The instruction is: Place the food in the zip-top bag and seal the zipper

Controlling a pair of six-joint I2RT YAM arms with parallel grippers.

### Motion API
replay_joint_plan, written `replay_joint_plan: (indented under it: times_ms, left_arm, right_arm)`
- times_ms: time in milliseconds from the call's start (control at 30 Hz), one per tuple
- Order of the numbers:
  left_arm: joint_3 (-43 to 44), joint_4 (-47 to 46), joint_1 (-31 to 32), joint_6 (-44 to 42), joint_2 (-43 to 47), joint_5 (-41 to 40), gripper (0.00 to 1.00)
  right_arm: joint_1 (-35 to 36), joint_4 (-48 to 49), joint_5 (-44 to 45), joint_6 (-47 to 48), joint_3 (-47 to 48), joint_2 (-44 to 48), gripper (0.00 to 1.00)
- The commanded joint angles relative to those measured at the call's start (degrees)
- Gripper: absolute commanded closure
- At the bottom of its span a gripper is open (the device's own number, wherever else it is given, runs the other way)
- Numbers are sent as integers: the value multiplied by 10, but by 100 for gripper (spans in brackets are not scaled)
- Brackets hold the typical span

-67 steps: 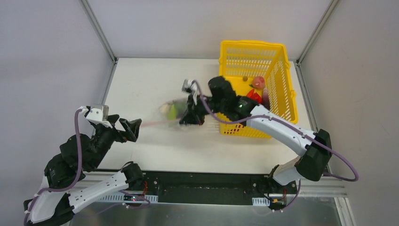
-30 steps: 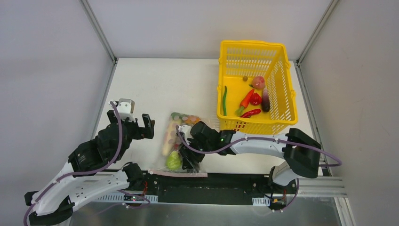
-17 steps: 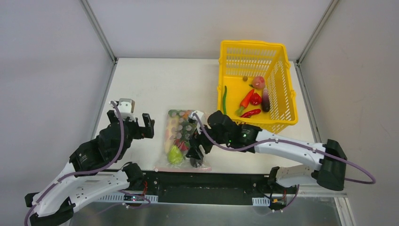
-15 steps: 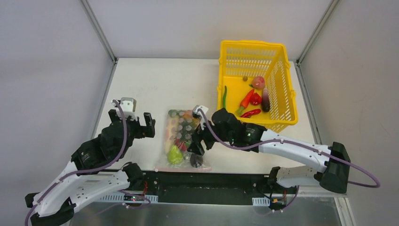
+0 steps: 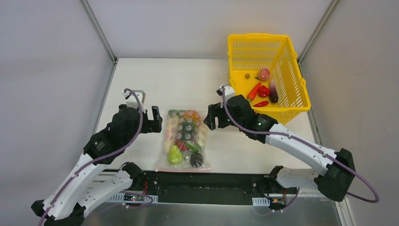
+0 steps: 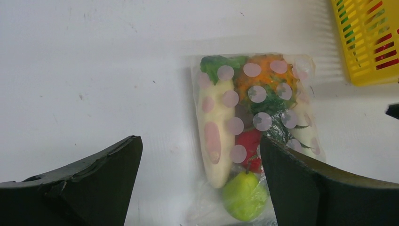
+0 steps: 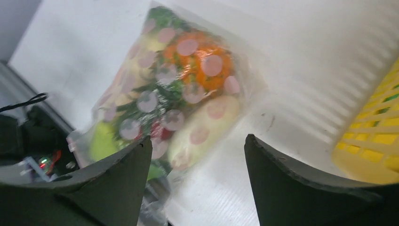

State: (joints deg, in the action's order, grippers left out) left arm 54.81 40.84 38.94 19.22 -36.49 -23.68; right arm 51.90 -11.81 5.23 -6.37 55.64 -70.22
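Observation:
The zip-top bag (image 5: 184, 136) lies flat on the table between my two grippers, clear with pale pink dots. Inside it is the food: a white radish (image 6: 214, 136), an orange piece (image 6: 263, 77), a red pepper (image 6: 249, 143), a green pear-shaped piece (image 6: 244, 195) and a dark piece (image 5: 196, 161). The pink zipper (image 5: 181, 169) runs along the bag's near edge; I cannot tell whether it is sealed. My left gripper (image 5: 153, 121) hangs open just left of the bag. My right gripper (image 5: 211, 117) is open at the bag's far right corner. Both hold nothing.
A yellow slotted basket (image 5: 256, 36) stands at the back right, holding red peppers (image 5: 258, 90), a peach (image 5: 264, 74) and a dark aubergine (image 5: 273, 94). Its near left corner is close behind my right wrist. The bag's near edge lies close to the table's front edge.
My right gripper let go of the bag's near end, came down and moved back to the right, opening wider. My left gripper moved in toward the bag. The basket shifted back and right.

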Motion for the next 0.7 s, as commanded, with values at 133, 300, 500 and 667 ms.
replay_joint_plan:
  times_ms: [133, 300, 500, 667]
  left_arm:
    - [6, -40, -98, 54, -42, 132, 1]
    - [12, -24, -132, 100, -45, 101, 1]
    - [19, 14, -131, 144, -31, 36, 1]
    - [45, 61, -131, 154, -31, -34, 1]
  right_arm:
    - [-7, 88, -90, -23, -25, 177, 13]
    - [-18, 25, 134, -9, 15, 205, 6]
    - [-68, -32, 262, -17, 53, 218, 0]
    - [-182, -91, 223, -43, 75, 211, 0]
